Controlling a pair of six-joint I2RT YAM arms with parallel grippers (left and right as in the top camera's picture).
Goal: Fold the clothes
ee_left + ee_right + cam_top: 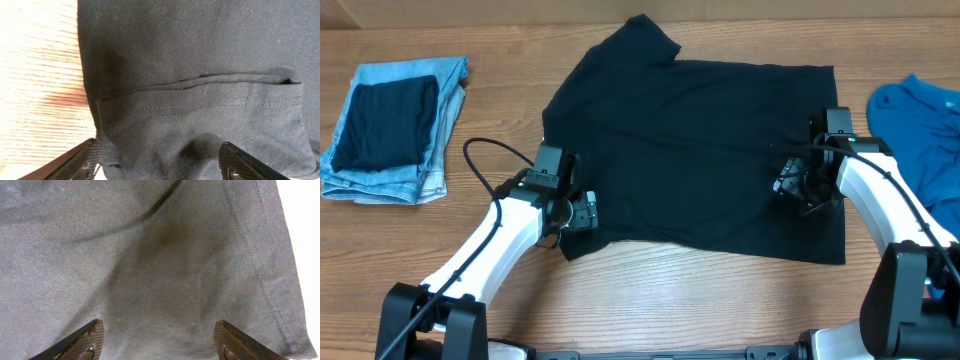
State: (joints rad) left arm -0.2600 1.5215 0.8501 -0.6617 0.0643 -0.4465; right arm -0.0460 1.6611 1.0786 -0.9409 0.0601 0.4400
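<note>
- Bare table [670, 300] lies along the black T-shirt's [700, 140] near edge, between the arms.
- Folded jeans [390, 130] occupy the far left; open wood separates them from the shirt.
- A blue garment [920, 120] crowds the right edge.

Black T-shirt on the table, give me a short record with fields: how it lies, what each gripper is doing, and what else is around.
garment: black T-shirt, spread out mid-table, not yet folded
left gripper: open, fingers either side of the shirt's stitched edge on its left side
right gripper: open, over the cloth near the shirt's right hem
held: nothing
left of shirt: folded jeans with a dark folded cloth on top
right of shirt: blue garment, apart from the shirt
</note>
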